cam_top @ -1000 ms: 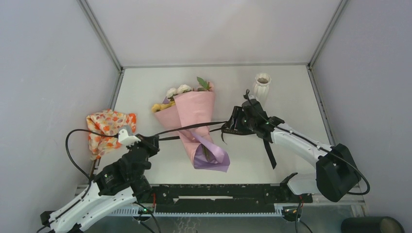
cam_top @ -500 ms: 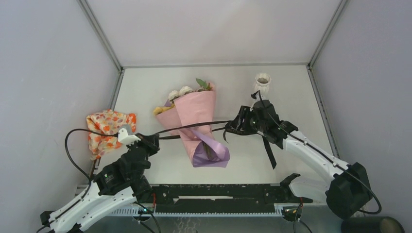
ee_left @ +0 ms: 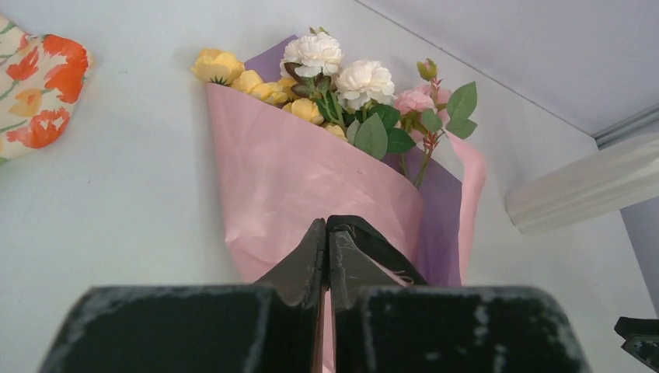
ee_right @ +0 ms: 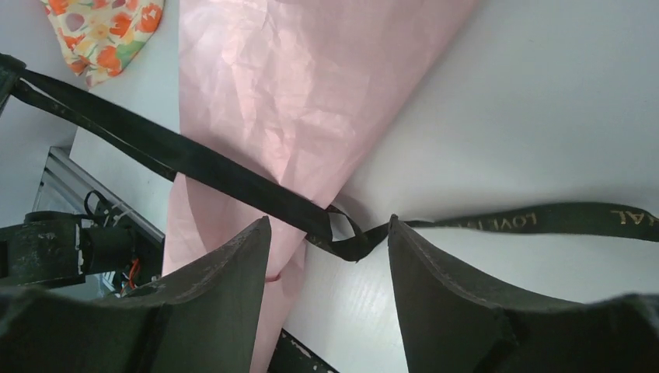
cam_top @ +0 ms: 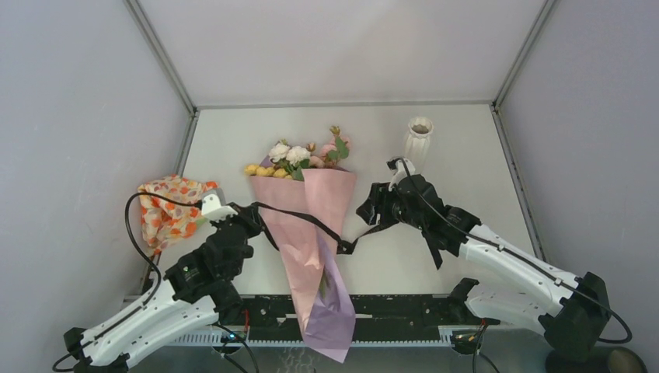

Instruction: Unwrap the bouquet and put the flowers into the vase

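One light, crushable bouquet [cam_top: 295, 194], limp ribbon [ee_right: 194, 165]: your left fingers [ee_left: 307, 260] pinch the ribbon, right fingers [ee_right: 225, 287] gape; hold it low down.

Pale grey walls [cam_top: 78, 116] — white tabletop [cam_top: 466, 148] — soft, even light

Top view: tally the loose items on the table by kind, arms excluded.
Wrapped bouquet: 1
Black ribbon, pulled loose across the wrap: 1
White vase: 1
Orange floral cloth: 1
Total: 4
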{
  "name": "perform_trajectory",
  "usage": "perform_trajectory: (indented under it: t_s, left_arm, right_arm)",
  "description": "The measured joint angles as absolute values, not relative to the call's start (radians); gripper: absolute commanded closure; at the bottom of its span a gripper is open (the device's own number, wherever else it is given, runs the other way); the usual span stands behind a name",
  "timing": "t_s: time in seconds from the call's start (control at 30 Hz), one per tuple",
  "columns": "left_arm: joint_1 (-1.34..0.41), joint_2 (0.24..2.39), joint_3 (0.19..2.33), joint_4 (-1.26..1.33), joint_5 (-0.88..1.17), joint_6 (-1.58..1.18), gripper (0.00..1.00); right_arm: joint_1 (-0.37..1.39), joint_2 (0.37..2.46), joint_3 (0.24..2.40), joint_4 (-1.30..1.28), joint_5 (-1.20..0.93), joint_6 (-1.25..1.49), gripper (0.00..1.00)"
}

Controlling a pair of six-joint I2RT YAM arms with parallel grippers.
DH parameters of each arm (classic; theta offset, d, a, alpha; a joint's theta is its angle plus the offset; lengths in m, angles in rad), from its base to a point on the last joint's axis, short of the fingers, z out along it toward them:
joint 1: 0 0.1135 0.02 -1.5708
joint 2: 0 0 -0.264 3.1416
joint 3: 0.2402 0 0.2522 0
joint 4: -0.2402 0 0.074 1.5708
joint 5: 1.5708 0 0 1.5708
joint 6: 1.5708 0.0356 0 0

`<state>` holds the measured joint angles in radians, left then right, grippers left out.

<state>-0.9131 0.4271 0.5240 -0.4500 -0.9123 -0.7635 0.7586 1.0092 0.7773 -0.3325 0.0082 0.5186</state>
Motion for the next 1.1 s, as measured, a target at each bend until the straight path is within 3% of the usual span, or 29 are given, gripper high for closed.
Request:
perform_trajectory:
  t_s: [0.4, 0.63, 1.1]
  left_arm:
    - [-0.911, 0.463, 0.525, -0.39, -0.909, -0.717, 0.95]
    - [-0.909, 0.49, 0.618, -0.383, -0.899, -0.67, 0.95]
    - [-0.909, 0.405, 0.676, -0.391, -0.859, -0.664, 0.94]
  right_arm:
    - [0.928, 1.142, 0.778, -0.31, 0.078, 0.51, 0.34]
    - [1.037, 1.355, 0.856, -0.27, 0.101, 0.506, 0.35]
    - [1.042, 1.647, 1.092, -0.255, 0.127, 0.439, 0.37]
